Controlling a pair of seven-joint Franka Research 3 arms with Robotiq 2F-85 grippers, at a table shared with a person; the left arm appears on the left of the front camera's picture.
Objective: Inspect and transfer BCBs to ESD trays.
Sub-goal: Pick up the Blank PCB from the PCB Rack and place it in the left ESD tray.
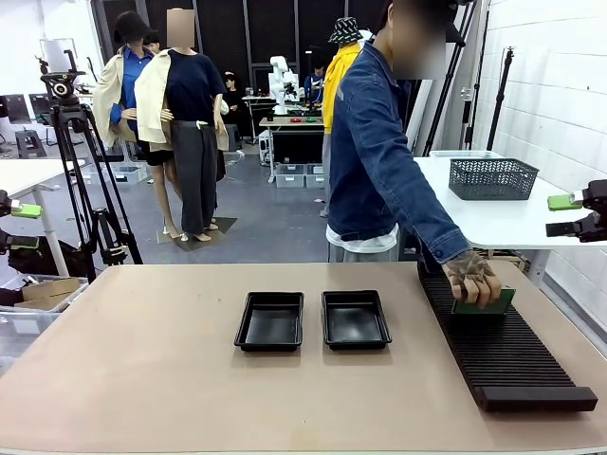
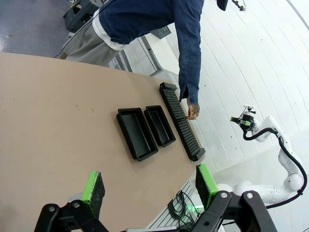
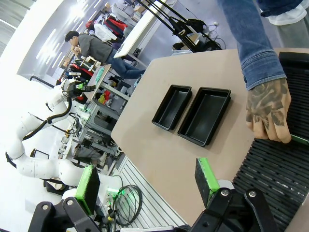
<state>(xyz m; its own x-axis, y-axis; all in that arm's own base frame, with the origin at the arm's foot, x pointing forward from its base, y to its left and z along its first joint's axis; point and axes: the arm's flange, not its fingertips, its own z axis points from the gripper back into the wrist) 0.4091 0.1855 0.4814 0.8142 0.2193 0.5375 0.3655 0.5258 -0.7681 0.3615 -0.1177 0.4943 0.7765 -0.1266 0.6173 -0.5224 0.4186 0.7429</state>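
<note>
BCB (image 1: pixel 486 303) upright in slotted rack (image 1: pixel 512 360), at 3 o'clock from ESD trays (image 1: pixel 270 322); person's hand (image 1: pixel 471 277) gripping its top edge; trays side by side mid-tabletop (image 1: pixel 142 360); left tool (image 2: pixel 149 184) jaws wide apart, holding nothing; right tool (image 3: pixel 147 181) likewise wide, holding nothing

the person's hand (image 1: pixel 471 278) covers most of the bcb (image 1: pixel 499 301) at the black rack (image 1: pixel 512 365), so its markings and lower edge are hidden. from the right wrist just a green sliver peeks past the fingers, and the rack runs off the right edge. from the left wrist the board is too small to make out.
</note>
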